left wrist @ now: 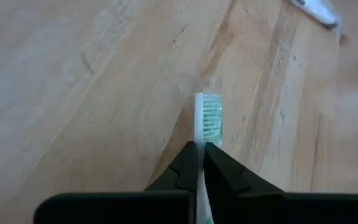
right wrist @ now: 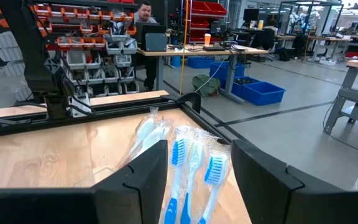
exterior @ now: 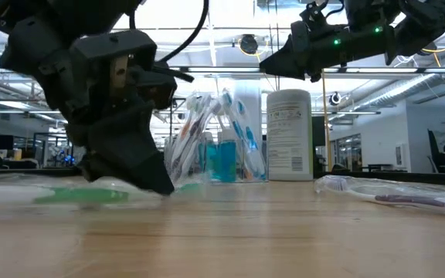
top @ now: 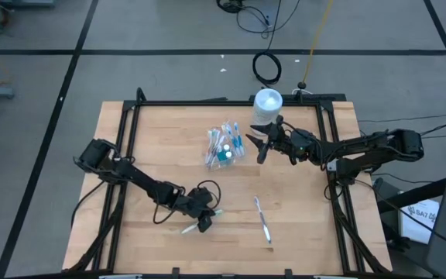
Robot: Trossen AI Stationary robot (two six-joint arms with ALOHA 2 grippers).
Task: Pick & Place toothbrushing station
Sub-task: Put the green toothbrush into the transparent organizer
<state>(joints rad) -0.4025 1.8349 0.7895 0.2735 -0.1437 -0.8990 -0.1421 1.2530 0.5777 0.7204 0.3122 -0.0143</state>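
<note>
A green toothbrush in clear wrap point(top: 194, 224) lies on the wooden table near its front; my left gripper point(top: 205, 219) is shut on it, low at the table top. A bundle of blue wrapped toothbrushes point(top: 224, 146) stands in a clear cup at the table's middle back. My right gripper point(top: 256, 146) is open, above the table just right of the bundle; the blue brushes point(right wrist: 194, 165) show between its fingers, farther off. A purple wrapped toothbrush point(top: 263, 220) lies flat at the front right. My left gripper pinches the green toothbrush by its neck point(left wrist: 199, 138), just behind the bristle head point(left wrist: 211, 117), between its two fingers. The fingers slant down from above and lie along the brush. The handle point(exterior: 83, 195) rests on the table.
A white cylindrical bottle point(top: 267, 104) stands at the table's back edge, right of the bundle. A black frame point(top: 130, 116) runs round the table. Bare wood lies between the bundle and the two lying brushes. A person sits at a desk in the room beyond point(right wrist: 145, 11).
</note>
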